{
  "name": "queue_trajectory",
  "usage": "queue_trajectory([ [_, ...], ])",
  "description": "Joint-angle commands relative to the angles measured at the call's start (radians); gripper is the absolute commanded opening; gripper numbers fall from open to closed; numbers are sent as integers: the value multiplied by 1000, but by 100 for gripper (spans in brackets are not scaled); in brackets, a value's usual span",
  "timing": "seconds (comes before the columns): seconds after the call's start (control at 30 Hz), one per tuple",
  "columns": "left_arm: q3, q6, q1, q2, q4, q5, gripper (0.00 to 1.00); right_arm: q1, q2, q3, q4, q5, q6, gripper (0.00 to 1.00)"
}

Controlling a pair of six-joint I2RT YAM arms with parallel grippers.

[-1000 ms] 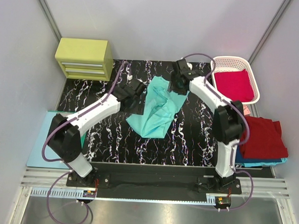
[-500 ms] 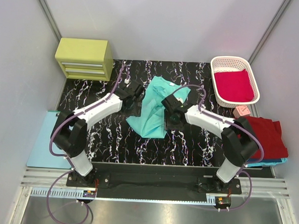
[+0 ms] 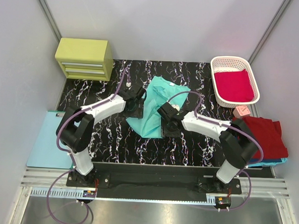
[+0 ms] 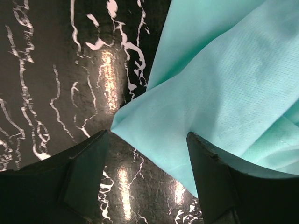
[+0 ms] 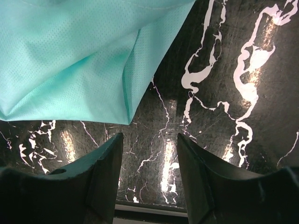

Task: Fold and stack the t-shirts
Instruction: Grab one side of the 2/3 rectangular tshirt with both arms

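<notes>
Top external: fixed high behind the arm bases, looking down over the whole black marbled table [image 3: 113, 140], bases along the bottom edge; left wrist: very close, facing down past the left gripper [image 4: 147, 137] at lower frame, mint-teal t-shirt [image 4: 224, 84] filling the upper right; right wrist: equally close, past the right gripper [image 5: 149, 137], same shirt across the upper left, possibly a hem corner; shared by all three: shirt edge and marbled surface.

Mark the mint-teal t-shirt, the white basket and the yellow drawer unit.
mint-teal t-shirt [image 3: 152, 111]: top external view, middle of the crumpled cloth.
white basket [image 3: 230, 59]: top external view, far rim.
yellow drawer unit [image 3: 84, 49]: top external view, top face.
</notes>
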Motion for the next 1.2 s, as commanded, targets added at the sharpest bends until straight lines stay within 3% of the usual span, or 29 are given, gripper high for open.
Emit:
queue_trajectory([
  [0.0,-33,-15,4,3,62,32,72,5,18,-6,70,16,8,57],
  [0.2,-53,-10,4,1,70,22,71,5,106,40,116,-1,-24,56],
  [0.33,-66,-7,4,-11,71,23,70,5,155,66,120,-14,-32,49],
  [0.43,-82,-10,4,-28,70,32,66,5,167,52,110,-38,-20,30],
  [0.47,-95,-15,4,-32,71,35,63,7,161,43,104,-40,-6,17],
  [0.6,-136,-16,4,-66,68,60,42,7,118,-3,69,-32,13,0],
  [0.83,-207,5,-46,-152,52,137,17,7,-28,-78,-77,84,98,0],
  [1.0,-211,4,-130,-155,21,187,11,7,-88,-58,-198,184,146,0],
  [1.17,-202,-4,-206,-124,-8,224,11,7,-42,-14,-279,219,151,0],
])
